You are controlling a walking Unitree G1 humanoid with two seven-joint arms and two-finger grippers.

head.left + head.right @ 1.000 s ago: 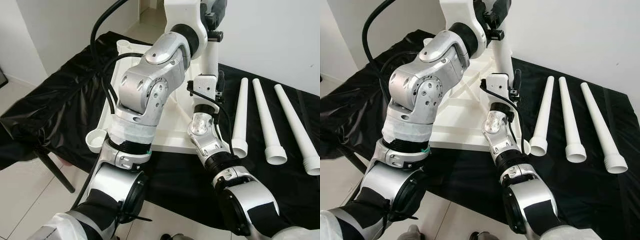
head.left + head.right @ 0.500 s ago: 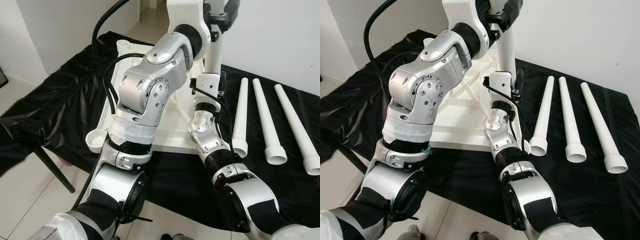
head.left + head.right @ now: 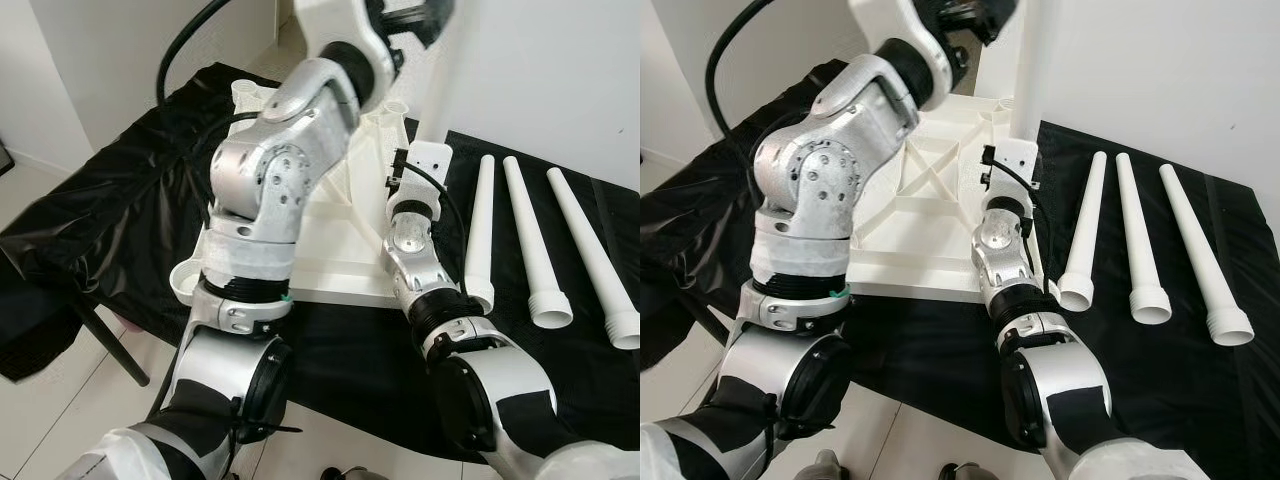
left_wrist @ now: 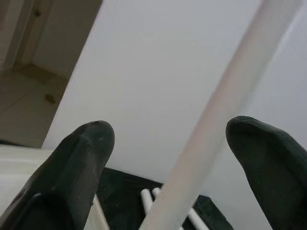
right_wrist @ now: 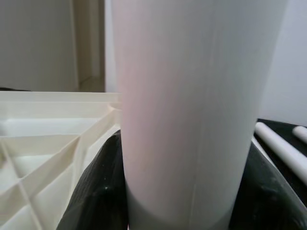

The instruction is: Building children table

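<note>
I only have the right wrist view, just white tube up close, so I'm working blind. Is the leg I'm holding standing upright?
Observer: Yes. The leg stands upright at the right edge of the upturned tabletop, with the right hand clamped near its base.
Operator: Where's the left hand?
Observer: The left hand is high up the same leg, its fingers open just short of it and not touching it.
Operator: Any legs left?
Observer: Three loose legs lie on the black cloth to the right.
</note>
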